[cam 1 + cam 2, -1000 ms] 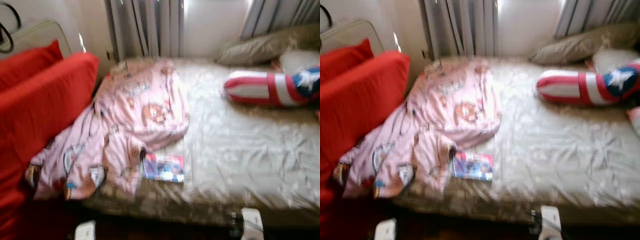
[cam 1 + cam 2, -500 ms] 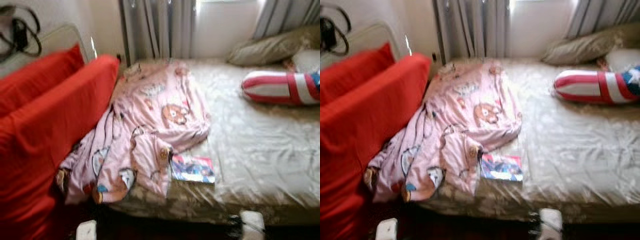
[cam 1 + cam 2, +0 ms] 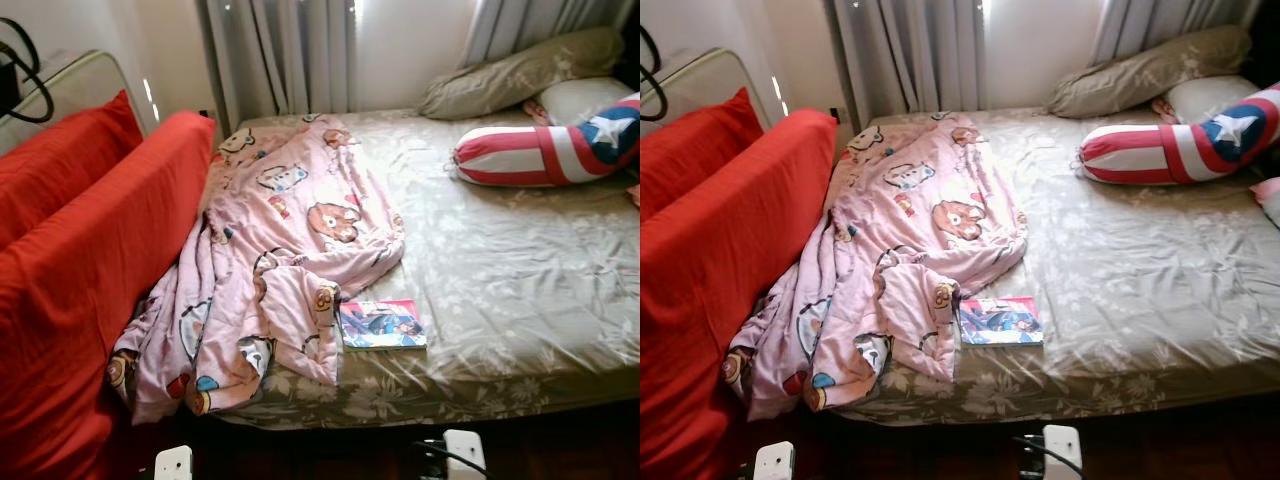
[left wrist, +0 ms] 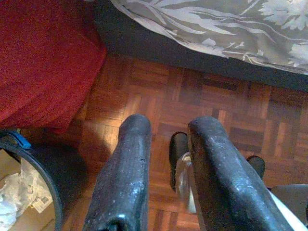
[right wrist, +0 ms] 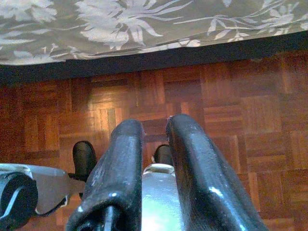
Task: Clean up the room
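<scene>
1. Left wrist view first: my left gripper (image 4: 166, 144) hangs high over the parquet floor (image 4: 226, 106), its two black fingers (image 4: 126, 168) parted by a narrow gap with nothing held between them. A red cover (image 4: 43, 57) drapes down on one side, and the rim of a dark bin (image 4: 33, 173) sits just beside the gripper.
2. From the right wrist camera I see my right gripper (image 5: 154, 130) also high above the floor, fingers close together with only a slim gap, gripping nothing. The flowered edge of the bed sheet (image 5: 120, 24) hangs just beyond it.
3. From the head cameras, the nearest thing on the bed (image 3: 520, 330) is a colourful book (image 3: 381, 325), lying flat near the front edge of the mattress.
4. Touching the book's left side is a rumpled pink blanket (image 3: 285, 250) with cartoon prints. It runs from the far part of the bed down to the near corner, where it spills over the edge beside the red sofa (image 3: 90, 270).
5. Further back on the right lies a red, white and blue bolster pillow (image 3: 545, 152) with a star on it.
6. Behind that, an olive pillow (image 3: 520, 75) and a pale pillow (image 3: 585, 98) rest against the head end.
7. Farthest off, grey curtains (image 3: 280, 55) hang along the wall behind the bed.
</scene>
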Motion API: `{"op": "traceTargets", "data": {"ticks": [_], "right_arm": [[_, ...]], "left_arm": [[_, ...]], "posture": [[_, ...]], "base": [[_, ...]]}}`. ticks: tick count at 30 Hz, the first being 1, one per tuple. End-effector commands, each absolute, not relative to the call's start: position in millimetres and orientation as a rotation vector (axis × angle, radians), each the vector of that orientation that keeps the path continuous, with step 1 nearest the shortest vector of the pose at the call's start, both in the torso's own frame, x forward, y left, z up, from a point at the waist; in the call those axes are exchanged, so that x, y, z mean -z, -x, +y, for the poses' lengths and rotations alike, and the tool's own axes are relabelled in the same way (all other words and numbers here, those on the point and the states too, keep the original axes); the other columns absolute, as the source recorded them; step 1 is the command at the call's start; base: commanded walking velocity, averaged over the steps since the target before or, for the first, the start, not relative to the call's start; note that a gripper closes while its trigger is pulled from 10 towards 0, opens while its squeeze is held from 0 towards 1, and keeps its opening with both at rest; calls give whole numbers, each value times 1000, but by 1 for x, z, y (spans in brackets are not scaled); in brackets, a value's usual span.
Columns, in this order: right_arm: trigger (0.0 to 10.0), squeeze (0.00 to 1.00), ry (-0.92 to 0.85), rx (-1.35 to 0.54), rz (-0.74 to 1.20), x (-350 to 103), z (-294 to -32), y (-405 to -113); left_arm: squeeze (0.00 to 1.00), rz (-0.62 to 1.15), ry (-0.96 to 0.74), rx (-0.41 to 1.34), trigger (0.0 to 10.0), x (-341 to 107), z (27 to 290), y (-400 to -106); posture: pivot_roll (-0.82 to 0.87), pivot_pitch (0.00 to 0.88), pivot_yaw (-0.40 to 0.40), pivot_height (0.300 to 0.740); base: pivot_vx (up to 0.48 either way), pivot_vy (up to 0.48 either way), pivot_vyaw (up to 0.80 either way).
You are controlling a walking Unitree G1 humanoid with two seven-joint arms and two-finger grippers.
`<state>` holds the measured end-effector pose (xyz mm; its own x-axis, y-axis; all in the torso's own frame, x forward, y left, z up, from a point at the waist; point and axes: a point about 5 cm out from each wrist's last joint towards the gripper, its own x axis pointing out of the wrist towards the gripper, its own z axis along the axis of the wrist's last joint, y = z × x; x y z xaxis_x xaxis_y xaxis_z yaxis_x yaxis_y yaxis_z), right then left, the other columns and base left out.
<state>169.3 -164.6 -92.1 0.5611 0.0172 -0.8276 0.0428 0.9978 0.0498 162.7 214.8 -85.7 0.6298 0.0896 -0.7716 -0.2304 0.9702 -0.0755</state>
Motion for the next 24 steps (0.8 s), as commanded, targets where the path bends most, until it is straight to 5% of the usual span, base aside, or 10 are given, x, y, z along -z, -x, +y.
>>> {"op": "traceTargets", "data": {"ticks": [1, 24], "right_arm": [[10000, 0, -59, -1, 964, 91, -158, -173], [10000, 0, -86, 51, 944, 88, -178, -177]], "left_arm": [[0, 875, 159, -182, 10000, 86, 216, -162], [0, 867, 175, -191, 10000, 85, 216, -165]], "posture": [[-4, 0, 60, 740], [1, 0, 40, 740]], "base": [[244, 0, 800], [262, 0, 95]]}}
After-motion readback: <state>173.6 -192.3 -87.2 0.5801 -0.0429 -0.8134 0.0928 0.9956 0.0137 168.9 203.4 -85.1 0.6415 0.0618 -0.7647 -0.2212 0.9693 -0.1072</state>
